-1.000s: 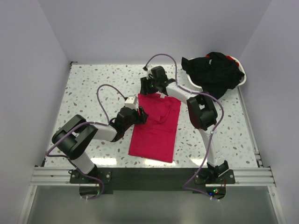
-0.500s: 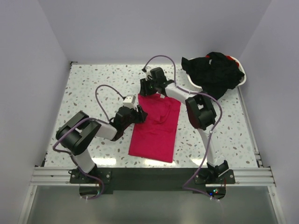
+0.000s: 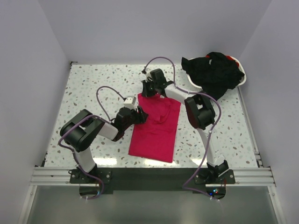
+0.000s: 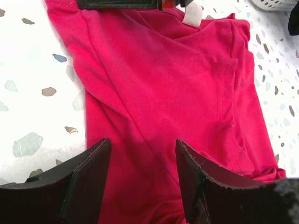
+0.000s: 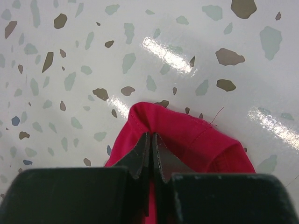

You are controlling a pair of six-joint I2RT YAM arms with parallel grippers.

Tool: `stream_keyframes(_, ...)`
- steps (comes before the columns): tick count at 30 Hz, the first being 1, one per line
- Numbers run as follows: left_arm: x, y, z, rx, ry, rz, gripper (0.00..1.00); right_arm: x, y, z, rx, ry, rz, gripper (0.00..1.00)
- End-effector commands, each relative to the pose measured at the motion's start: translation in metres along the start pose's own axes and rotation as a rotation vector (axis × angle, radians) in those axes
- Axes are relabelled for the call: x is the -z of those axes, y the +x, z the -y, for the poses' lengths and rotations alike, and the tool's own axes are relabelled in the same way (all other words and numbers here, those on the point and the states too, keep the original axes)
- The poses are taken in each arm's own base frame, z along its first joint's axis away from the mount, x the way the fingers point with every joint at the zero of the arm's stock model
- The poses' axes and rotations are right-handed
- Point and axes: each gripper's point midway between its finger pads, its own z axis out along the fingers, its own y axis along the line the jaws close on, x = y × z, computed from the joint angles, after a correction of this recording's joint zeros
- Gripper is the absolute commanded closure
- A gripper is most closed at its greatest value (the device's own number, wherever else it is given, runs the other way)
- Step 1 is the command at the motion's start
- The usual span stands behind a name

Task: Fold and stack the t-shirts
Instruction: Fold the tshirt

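Left arm (image 3: 105,129) has swung inward; my left gripper (image 4: 140,151) hangs open, empty, over the bright pinkish-red fabric t-shirt (image 3: 156,133); right gripper (image 5: 150,140) pinches its far corner, probably for folding.

It was a robotics lab test cell: plain white walls (image 3: 28,70) boxed in a speckled terrazzo tabletop (image 3: 93,79), with an aluminium rail (image 3: 247,176) along its near edge.

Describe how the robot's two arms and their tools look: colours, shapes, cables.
Both the left arm and right arm have white links joined by bulky rounded black joints. A thin purple cable loops along each. The left tool and right tool are matte black with flat, tapering fingers; the left's inner edges look finely toothed.
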Motion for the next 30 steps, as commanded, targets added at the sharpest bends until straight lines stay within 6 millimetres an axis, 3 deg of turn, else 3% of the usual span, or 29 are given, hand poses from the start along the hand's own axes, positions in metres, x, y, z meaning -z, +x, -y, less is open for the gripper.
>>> stream_keyframes(1, 0.003, 0.006, -0.016, 0.039, -0.05, 0.008, 0.38, 0.016, -0.024, -0.008, 0.026, -0.003, 0.066, 1.0)
stream_keyframes(12, 0.016, 0.031, -0.034, 0.09, -0.1, -0.035, 0.39, 0.048, -0.037, 0.012, -0.005, 0.163, 0.127, 1.0)
stream_keyframes(30, 0.025, 0.044, -0.045, 0.098, -0.139, -0.061, 0.4, 0.04, -0.026, 0.069, -0.103, 0.366, 0.108, 1.0)
